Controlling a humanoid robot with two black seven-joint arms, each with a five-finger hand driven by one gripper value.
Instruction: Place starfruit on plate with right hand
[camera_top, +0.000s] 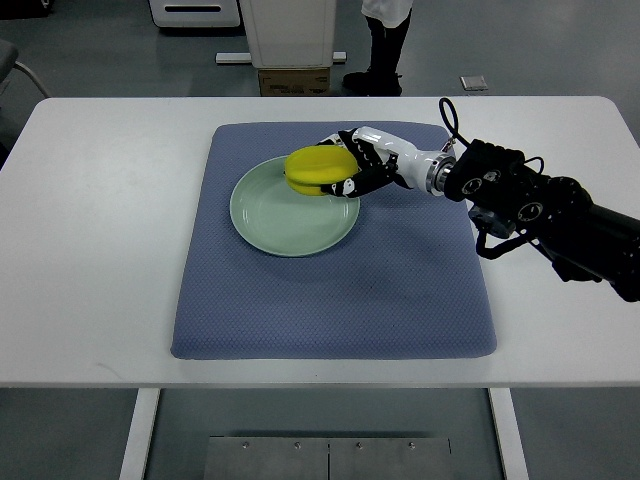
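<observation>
Firmly gripped, the yellow starfruit (318, 168) sits over the far rim of the pale green plate (290, 215), the right hand (352, 168) reaching in from the right with fingers curled around it; plate rests on a blue mat (400, 290) atop the white table (100, 230).

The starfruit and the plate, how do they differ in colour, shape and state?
The starfruit is bright yellow, the plate pale green. The starfruit is a bulky, ridged lump; the plate is a flat round disc. The right hand grips the starfruit over the plate's far rim, while the plate lies free. Both are over the blue mat.
</observation>
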